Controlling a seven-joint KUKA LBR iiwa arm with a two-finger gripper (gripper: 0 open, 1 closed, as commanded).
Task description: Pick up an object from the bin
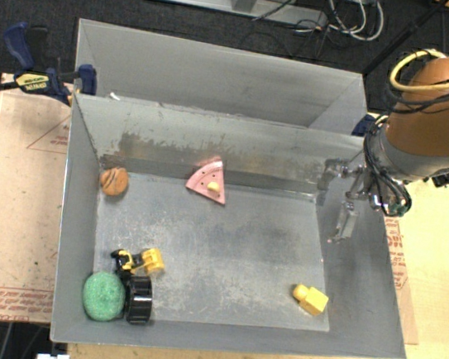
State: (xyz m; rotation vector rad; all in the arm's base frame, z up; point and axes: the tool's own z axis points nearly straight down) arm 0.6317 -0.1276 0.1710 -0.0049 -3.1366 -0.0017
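Grey sheet metal forms the bin (230, 251), its things scattered. By the left wall sits a brown rounded lump (114, 181). In the near-left corner a green fuzzy ball (103, 295) touches a black wheel (138, 299), with a yellow toy digger (138, 262) just behind them. A pink wedge (209, 181) lies by the far wall. The yellow block (309, 298), alone at the near right, lies nearest the gripper (341, 224), which hangs over the right slope; released or clenched, one cannot tell. It should centre over that block, clear of the wall.

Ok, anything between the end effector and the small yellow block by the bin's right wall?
Nothing visible: only the bare floor of the grey metal bin lies between the end effector and the small yellow block.
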